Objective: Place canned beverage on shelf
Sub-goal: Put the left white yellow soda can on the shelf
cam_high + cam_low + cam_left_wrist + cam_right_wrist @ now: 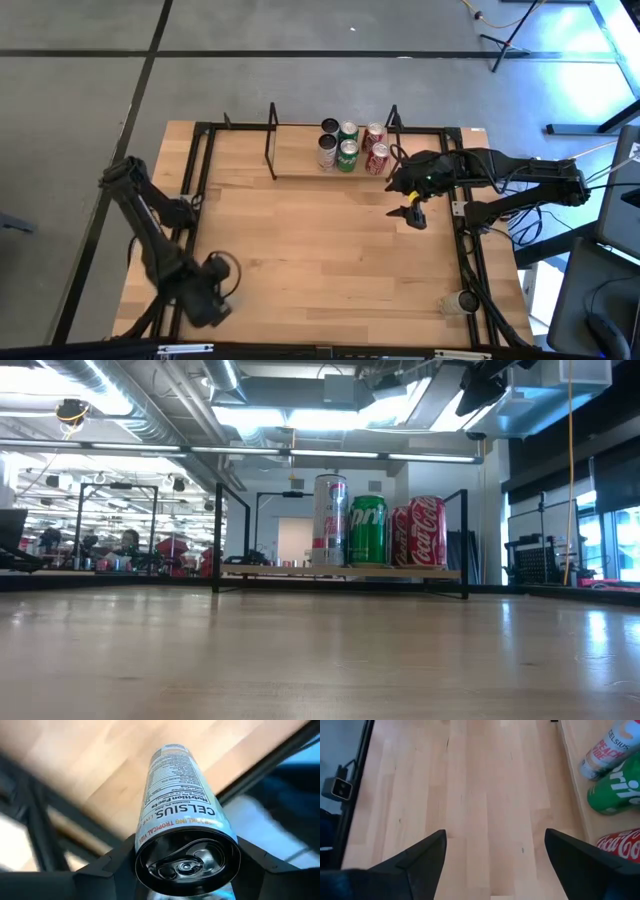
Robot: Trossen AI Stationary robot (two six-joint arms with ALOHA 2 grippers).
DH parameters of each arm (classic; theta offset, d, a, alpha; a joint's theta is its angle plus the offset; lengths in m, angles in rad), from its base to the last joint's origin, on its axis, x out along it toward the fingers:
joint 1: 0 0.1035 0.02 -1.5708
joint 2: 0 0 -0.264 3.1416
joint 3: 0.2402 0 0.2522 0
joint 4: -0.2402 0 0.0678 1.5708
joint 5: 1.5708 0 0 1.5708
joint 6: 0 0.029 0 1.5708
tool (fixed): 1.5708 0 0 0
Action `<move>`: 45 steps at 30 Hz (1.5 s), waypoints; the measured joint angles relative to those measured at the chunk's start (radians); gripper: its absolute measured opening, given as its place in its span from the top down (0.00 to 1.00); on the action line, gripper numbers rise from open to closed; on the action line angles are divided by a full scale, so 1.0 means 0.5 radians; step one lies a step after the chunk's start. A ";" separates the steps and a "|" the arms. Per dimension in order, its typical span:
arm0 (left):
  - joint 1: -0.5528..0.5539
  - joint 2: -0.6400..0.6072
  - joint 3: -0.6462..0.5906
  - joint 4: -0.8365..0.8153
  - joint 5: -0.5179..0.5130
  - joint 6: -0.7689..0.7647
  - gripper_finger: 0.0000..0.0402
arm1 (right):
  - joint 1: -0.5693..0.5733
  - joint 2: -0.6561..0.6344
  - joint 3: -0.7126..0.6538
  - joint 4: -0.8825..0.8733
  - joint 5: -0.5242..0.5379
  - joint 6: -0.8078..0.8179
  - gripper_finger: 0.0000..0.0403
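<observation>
A white Celsius can (177,795) sits between the fingers of my left gripper (213,292) at the table's near left corner; in the high view the gripper hides it. The shelf (300,165), a low board with black end frames, stands at the far middle. On its right half stand six cans: two white ones (330,520), two green Sprites (368,530) and two red Coca-Colas (420,532). My right gripper (495,855) hangs open over bare table just in front of the shelf's right end (412,212). My left gripper has the Celsius can's upper end, just below the rim (142,851), between its two fingers, one on each side. The fingers come from above, pointing steeply down, so the can stretches away below them. Whether its bottom stands on the table does not show.
Black metal rails (195,170) run along the table's left and right edges. A small pale round thing (462,301) lies by the right rail near the front. Between the two arms stretches bare wooden tabletop (310,250). The shelf's left half (290,150) holds nothing.
</observation>
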 joint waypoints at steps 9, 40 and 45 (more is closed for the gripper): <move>0.590 -0.004 0.540 -0.251 -0.367 0.606 0.46 | 0.000 0.023 0.000 0.105 0.052 0.132 0.21; 1.269 0.019 0.785 0.191 -0.817 1.712 0.46 | 0.016 0.642 0.001 1.182 -0.413 -0.012 0.98; 1.269 0.019 0.785 0.240 -0.954 1.741 0.46 | 0.018 0.679 0.001 1.193 -0.419 -0.012 1.00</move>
